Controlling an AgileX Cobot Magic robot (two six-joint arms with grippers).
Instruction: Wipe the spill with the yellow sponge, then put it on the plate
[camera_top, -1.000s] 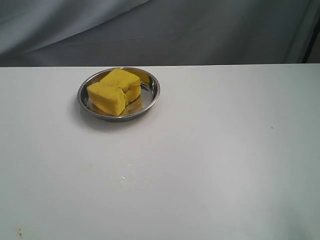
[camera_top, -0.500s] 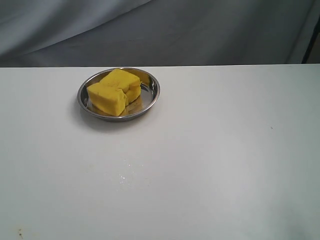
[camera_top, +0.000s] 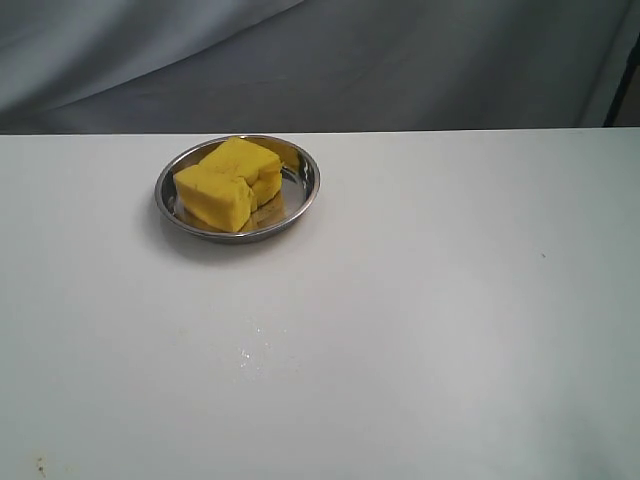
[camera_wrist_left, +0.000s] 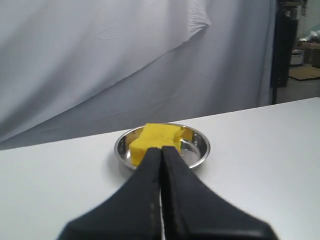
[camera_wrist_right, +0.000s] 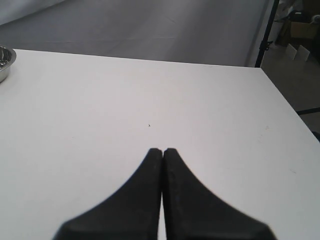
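Left claw (camera_wrist_left: 161, 149) and right claw (camera_wrist_right: 162, 150) stay pressed together, while yellow sponge (camera_top: 230, 181) remains unmoved on plate (camera_top: 302, 190).

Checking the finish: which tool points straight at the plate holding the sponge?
The left tool: the plate with the yellow sponge lies dead ahead; the right tool sees only its rim.

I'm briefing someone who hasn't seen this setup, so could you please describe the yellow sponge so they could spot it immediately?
On the white table before the grey curtain, near its far edge and left of centre in the exterior view, stands a round shiny steel plate. The yellow sponge lies in that plate: a thick foam block, the only brightly coloured thing there.
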